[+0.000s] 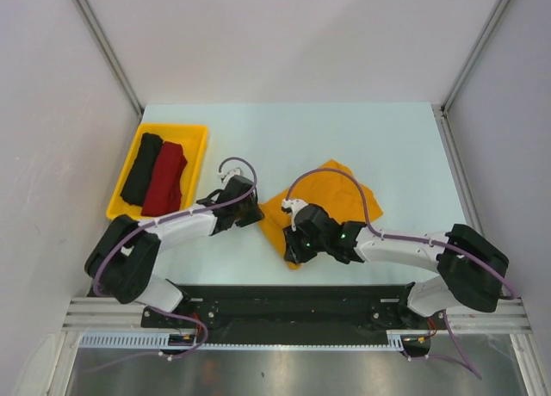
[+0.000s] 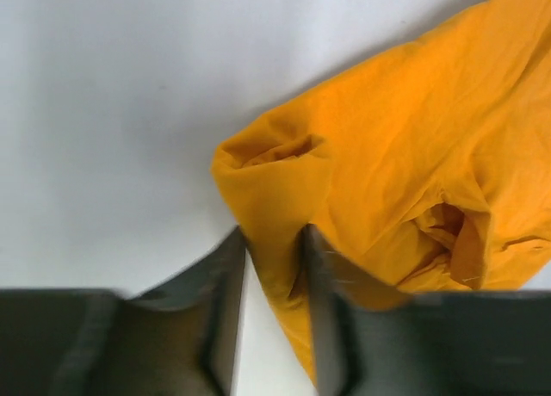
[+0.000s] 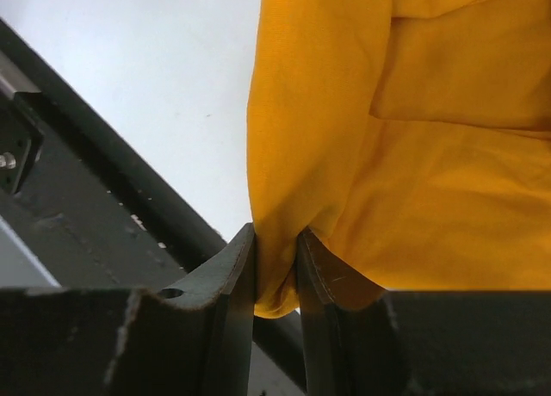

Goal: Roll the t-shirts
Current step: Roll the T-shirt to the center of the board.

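The mustard t-shirt (image 1: 331,194) lies crumpled in the middle of the table. My left gripper (image 1: 255,210) is at its left corner, partly open around a fold of the fabric (image 2: 275,198), as the left wrist view (image 2: 271,237) shows. My right gripper (image 1: 293,238) is at the shirt's near-left edge, shut on a pinch of cloth (image 3: 275,267) in the right wrist view (image 3: 275,237). A black roll (image 1: 142,168) and a dark red roll (image 1: 165,179) lie side by side in the yellow tray (image 1: 176,127) at the left.
A black mounting rail (image 1: 284,297) runs along the near table edge, close under my right gripper (image 3: 103,181). White walls with metal posts enclose the table on three sides. Purple cables loop over both arms.
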{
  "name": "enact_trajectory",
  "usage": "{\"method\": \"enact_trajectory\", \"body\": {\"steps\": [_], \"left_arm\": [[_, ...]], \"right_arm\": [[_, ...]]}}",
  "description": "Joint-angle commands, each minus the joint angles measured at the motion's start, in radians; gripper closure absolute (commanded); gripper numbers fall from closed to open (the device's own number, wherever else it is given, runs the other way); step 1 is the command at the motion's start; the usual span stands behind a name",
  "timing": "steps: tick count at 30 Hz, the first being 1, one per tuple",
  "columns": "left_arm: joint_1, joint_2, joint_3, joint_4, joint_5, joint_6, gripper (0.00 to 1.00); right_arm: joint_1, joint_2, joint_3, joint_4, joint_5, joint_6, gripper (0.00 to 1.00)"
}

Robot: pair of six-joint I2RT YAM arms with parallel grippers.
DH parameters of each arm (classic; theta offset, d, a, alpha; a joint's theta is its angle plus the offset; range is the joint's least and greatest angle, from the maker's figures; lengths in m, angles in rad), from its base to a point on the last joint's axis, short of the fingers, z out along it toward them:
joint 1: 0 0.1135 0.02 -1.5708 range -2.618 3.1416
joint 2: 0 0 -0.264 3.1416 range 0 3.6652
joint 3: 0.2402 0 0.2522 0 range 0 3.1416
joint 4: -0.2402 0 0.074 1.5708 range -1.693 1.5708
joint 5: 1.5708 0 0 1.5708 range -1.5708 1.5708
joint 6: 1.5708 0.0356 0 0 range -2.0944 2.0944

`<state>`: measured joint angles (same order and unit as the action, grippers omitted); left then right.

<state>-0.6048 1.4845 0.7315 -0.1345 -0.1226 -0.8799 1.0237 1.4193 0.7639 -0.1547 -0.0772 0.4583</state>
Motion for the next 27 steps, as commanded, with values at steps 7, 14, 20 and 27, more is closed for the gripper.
{"method": "enact_trajectory", "body": {"steps": [7,14,20,27], "left_arm": [[0.002,-0.242,-0.055,-0.115,0.037,0.088,0.3],[-0.104,-0.32,-0.136,-0.073,0.113,0.055,0.52],[-0.167,-0.251,-0.161,0.042,0.169,-0.004,0.68],[-0.184,-0.156,-0.132,0.111,0.184,-0.027,0.69]], "right_arm": [[-0.063,0.066,-0.074,0.227,-0.218,0.134,0.72],[-0.142,0.089,-0.146,0.346,-0.344,0.215,0.72],[-0.188,0.112,-0.19,0.402,-0.391,0.266,0.72],[-0.22,0.118,-0.224,0.425,-0.414,0.293,0.72]]}}
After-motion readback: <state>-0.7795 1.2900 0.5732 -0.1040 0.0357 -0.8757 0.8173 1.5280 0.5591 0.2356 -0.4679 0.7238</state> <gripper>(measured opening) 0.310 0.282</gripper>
